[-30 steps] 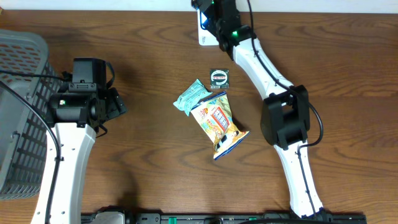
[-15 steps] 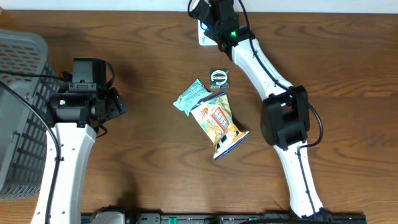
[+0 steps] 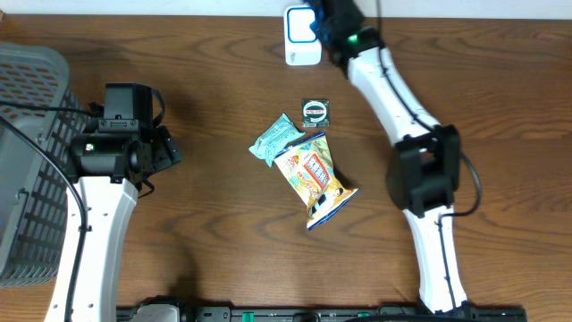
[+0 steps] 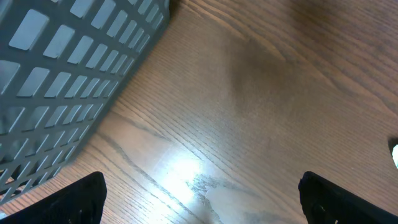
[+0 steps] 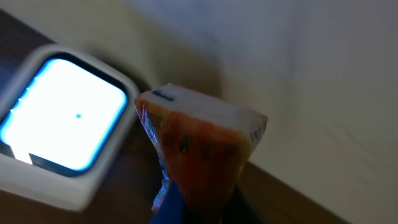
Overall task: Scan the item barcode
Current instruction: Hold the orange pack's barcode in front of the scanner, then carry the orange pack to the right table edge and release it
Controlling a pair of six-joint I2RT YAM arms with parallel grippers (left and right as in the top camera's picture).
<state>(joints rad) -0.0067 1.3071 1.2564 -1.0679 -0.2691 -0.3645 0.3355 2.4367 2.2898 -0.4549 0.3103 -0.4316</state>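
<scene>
Since the earlier overhead frames the right arm has swung toward the far right corner of the scanner (image 3: 302, 38), uncovering its white body and lit blue window, which it previously overlapped; the left arm, the basket (image 3: 27, 134) and the loose goods on the worktop (image 3: 206, 80) have not shifted.

The task looks to be just past its scanning step; an item is already lifted and brought up to the scanner, but nothing in view confirms that a read has registered, and which face carries the barcode cannot be made out; judging by the wrist view, the packet's face is not squarely over the window, and setting the packet down appears to be what is left.

The right end effector (image 3: 322, 14) is closed tight on a small orange packet (image 5: 199, 155); the packet stands directly in front of the wrist camera, held clear of the worktop, just beside the right edge of the scanner's glowing window (image 5: 62, 118), not over it; from overhead the packet is hidden under the wrist.

The left end effector (image 4: 208, 199) hovers with its fingers spread wide and nothing between them, near the basket and well apart from the scanner.

Three further items lie mid-worktop, untouched: a teal packet (image 3: 275, 139), a yellow snack bag (image 3: 315, 179) touching it, and a small dark square sachet (image 3: 315, 111) near them.
</scene>
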